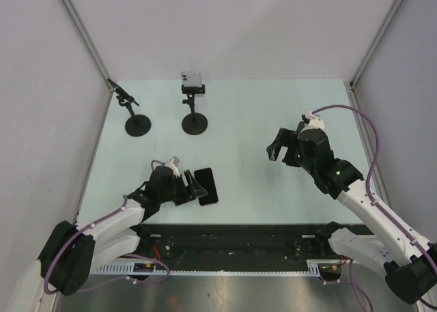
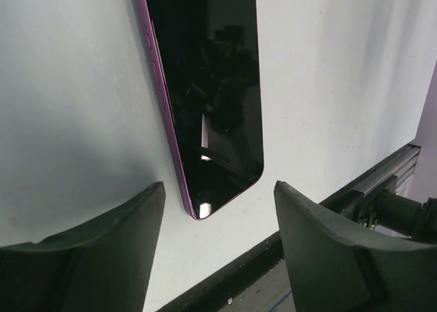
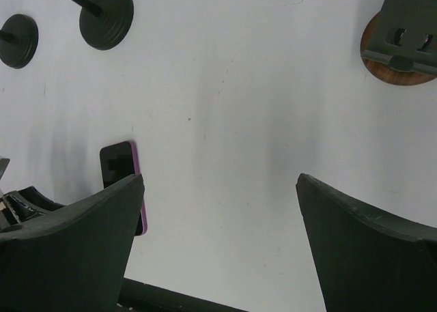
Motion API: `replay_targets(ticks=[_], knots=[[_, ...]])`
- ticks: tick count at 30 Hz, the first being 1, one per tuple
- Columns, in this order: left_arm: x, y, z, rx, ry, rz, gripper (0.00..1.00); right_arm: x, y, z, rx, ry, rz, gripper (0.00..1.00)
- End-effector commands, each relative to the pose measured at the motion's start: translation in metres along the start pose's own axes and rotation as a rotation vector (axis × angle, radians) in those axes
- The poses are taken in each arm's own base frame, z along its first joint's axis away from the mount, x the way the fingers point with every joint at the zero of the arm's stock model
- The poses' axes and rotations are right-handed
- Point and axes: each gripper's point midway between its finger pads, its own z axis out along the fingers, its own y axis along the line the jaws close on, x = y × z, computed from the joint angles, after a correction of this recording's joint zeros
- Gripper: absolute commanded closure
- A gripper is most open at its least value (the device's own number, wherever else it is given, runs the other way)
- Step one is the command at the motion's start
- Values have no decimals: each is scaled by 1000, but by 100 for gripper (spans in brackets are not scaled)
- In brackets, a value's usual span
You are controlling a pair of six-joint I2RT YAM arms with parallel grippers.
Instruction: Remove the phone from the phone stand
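Holding the left gripper (image 2: 218, 187) spread wide and gripping nothing, its two dark fingers (image 2: 102, 250) standing either side of one rounded end of the phone (image 2: 205, 87), with bare surface showing in both gaps. Finding that phone lying flat, black glass up and purple edge showing, on the pale table (image 2: 75, 87), close to the front edge and near the black rail (image 2: 382, 182) running along it. Reaching in from the near left corner, seen from above, with the fingers pointing right toward the phone.

Holding the right gripper (image 1: 276, 148) open as well, clasping nothing, hovering over the right half of the table and well apart from the phone. Looking down between its fingers (image 3: 75, 250) at plain tabletop, with the phone off to the left.

Catching a wooden-based phone stand (image 3: 399, 46) at the upper right of the right wrist view, its dark slotted cradle tilted over a round brown base, far from the phone.

Noting two black stands at the back of the table, each on a round base: the left black stand (image 1: 134, 117) carrying a slim tilted arm, the right black stand (image 1: 194, 110) carrying a pale grey block on top, too small to identify.
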Motion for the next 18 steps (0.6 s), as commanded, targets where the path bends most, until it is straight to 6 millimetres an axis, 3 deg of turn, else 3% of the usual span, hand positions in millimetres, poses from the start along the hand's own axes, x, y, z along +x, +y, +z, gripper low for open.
replay_targets(ticks=[1,3,4,13,18], knots=[[-4,20,-5,-131,-2,37,19,-11,-6,-3,24,-49,-24,0],[-12,15,-5,-134,-20,48,11,-11,-8,-3,30,-47,-31,0],[-16,13,-5,-138,-27,56,0,-11,-8,-3,32,-47,-38,0],[-46,1,15,-204,-24,134,0,-14,-12,-7,39,-59,-45,0],[-47,3,32,-236,32,138,0,-15,-16,-10,47,-65,-51,0]])
